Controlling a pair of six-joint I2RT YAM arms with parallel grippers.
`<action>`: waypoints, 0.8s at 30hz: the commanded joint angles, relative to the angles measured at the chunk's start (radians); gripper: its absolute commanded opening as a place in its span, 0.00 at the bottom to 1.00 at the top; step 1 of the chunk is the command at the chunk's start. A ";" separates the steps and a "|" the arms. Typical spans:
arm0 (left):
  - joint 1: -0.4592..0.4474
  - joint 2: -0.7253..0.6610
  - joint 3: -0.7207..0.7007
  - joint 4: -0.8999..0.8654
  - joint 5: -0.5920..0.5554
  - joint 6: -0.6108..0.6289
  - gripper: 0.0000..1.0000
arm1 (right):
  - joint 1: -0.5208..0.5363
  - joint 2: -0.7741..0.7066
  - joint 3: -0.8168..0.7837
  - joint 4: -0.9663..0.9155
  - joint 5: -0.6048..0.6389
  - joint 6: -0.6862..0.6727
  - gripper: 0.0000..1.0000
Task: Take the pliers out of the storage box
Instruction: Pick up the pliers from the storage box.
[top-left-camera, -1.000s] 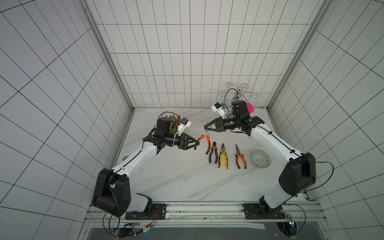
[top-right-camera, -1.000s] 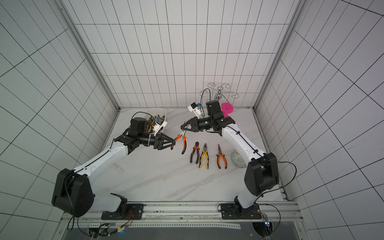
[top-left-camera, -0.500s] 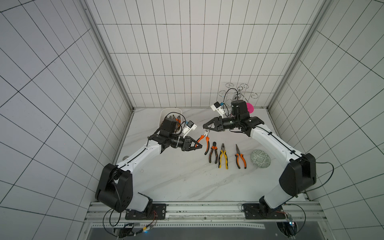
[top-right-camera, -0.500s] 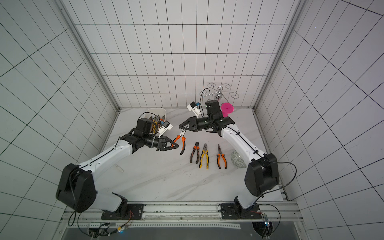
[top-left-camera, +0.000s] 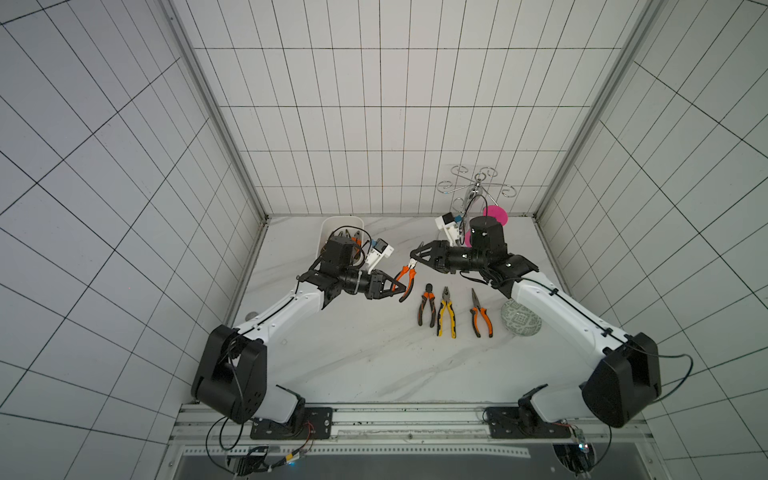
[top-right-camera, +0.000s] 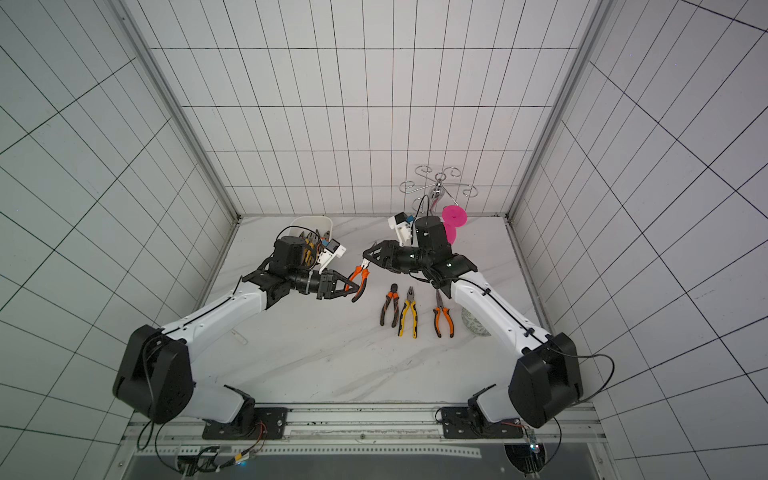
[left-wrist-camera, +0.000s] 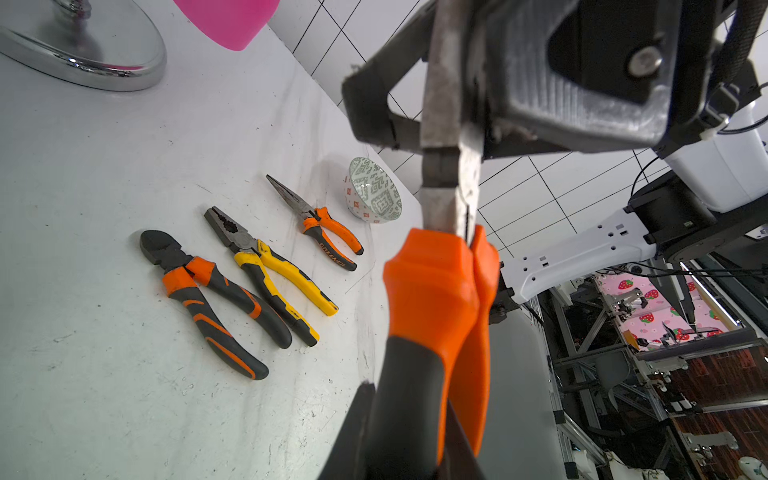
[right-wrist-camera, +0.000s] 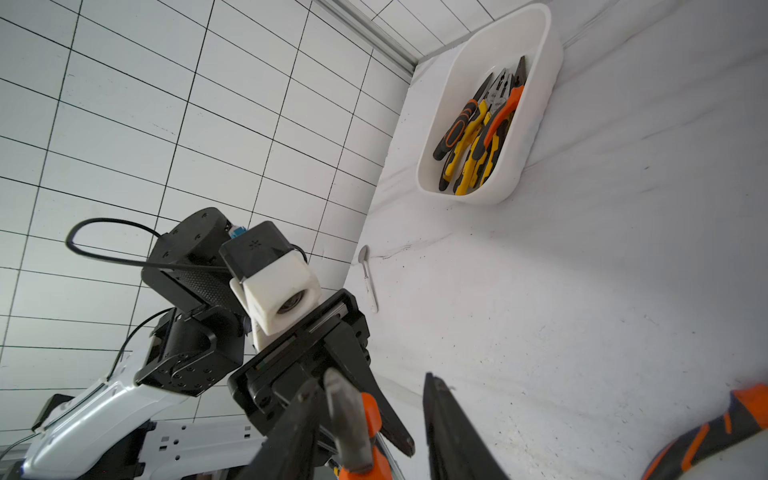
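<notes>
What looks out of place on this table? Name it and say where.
A small white spoon lies alone by the left wall, away from the storage box and the row of pliers; it matches nothing else in this tool setup. Otherwise nothing looks askew.

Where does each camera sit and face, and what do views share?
Top views: overhead from the robot's side, looking down on the table; left arm and right arm whole.
Left wrist: behind the left gripper, facing along its orange-handled pliers to the right gripper.
Right wrist: behind the right gripper, facing the left gripper and storage box.
Both wrist views share those pliers.
</notes>
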 joint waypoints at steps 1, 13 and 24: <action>-0.001 -0.012 0.001 0.103 0.018 -0.038 0.00 | 0.013 0.012 -0.017 0.047 0.007 0.012 0.20; 0.024 -0.062 -0.045 0.071 -0.090 -0.012 0.78 | 0.002 0.041 -0.001 0.021 0.006 -0.051 0.00; 0.074 -0.384 -0.179 -0.155 -0.356 0.207 0.99 | -0.010 0.234 0.101 -0.239 0.064 -0.386 0.00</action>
